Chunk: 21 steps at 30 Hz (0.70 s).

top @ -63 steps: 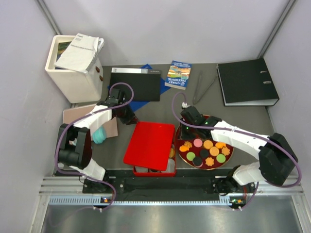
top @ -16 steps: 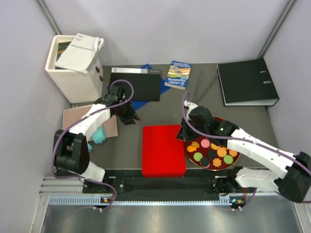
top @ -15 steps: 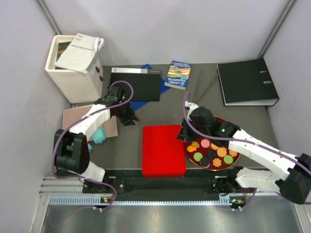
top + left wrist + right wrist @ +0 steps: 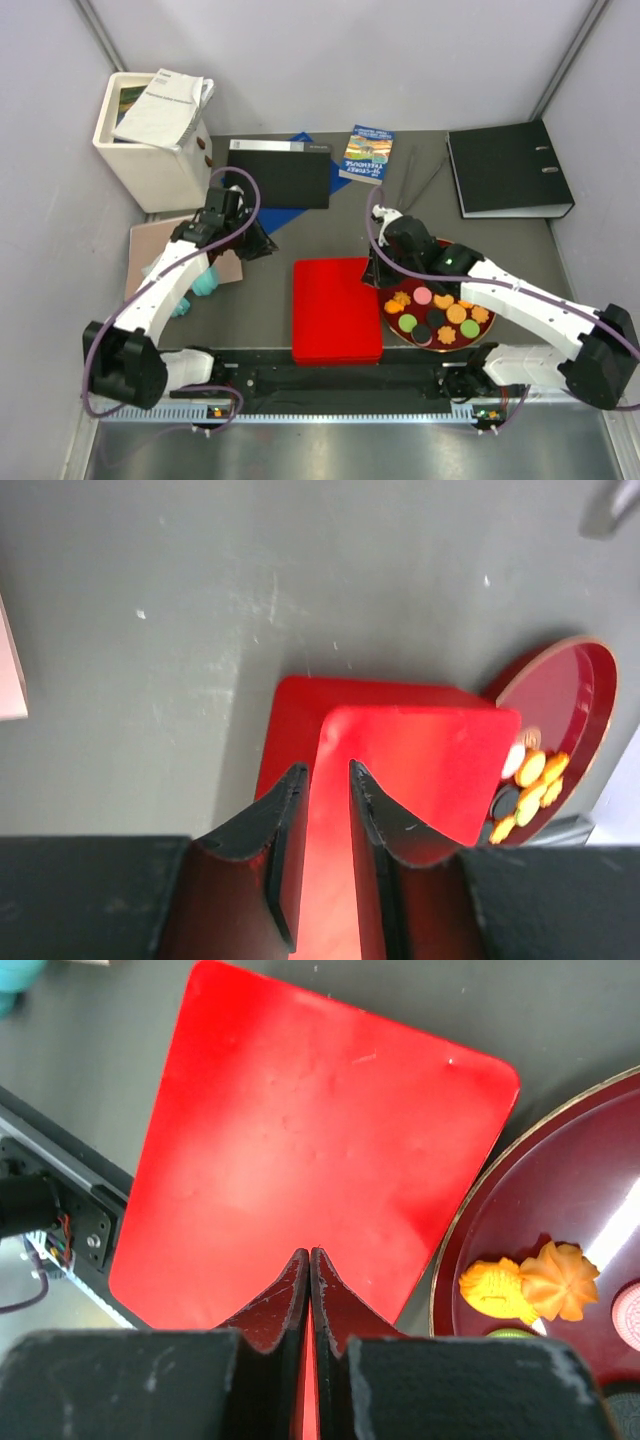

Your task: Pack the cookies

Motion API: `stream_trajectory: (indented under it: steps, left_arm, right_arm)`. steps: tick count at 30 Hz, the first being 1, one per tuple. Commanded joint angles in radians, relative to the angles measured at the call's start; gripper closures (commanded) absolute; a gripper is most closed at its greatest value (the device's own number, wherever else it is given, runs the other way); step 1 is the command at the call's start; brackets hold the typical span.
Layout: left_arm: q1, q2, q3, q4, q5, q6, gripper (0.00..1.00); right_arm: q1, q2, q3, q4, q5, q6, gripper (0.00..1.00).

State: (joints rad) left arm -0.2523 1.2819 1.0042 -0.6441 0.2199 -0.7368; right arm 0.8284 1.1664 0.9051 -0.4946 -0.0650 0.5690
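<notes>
The cookies [image 4: 437,312] are small round and flower-shaped pieces in orange, green, pink and black, lying in a round dark-red tray [image 4: 400,332] right of centre. A red lid [image 4: 337,310] lies flat over a red box beside the tray. My right gripper [image 4: 378,275] is shut with nothing in it, hovering over the lid's right edge [image 4: 310,1120], with two orange cookies [image 4: 528,1282] and the tray [image 4: 560,1190] to its right. My left gripper [image 4: 262,245] stands further left, its jaws a little apart and empty [image 4: 322,772], facing the lid [image 4: 410,760], tray [image 4: 575,680] and cookies [image 4: 530,780].
A white box of papers [image 4: 155,135] stands back left, with a black folder [image 4: 278,172], book [image 4: 367,155], metal tongs [image 4: 415,185] and black binder [image 4: 510,168] along the back. A pink board [image 4: 165,240] and a teal object [image 4: 200,280] lie under the left arm.
The red lid, askew two seconds ago with the box showing beneath, now lies square. The left arm has risen. The right gripper has risen too.
</notes>
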Motion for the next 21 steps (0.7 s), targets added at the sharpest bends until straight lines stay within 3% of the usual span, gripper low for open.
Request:
stream_trajectory:
  steps: [1,9,21]
  left_arm:
    - [-0.011,-0.073,-0.108,-0.032,-0.016,0.027,0.74]
    - [-0.011,-0.194,-0.202,-0.032,-0.016,0.011,0.74]
    - [-0.011,-0.213,-0.211,-0.045,-0.025,0.033,0.73]
  right_arm:
    - [0.005,0.019,0.034,0.056,-0.033,-0.035,1.00]
    - [0.005,0.016,0.015,0.057,-0.041,-0.066,1.00]
    - [0.005,-0.017,0.018,0.027,-0.013,-0.074,1.00]
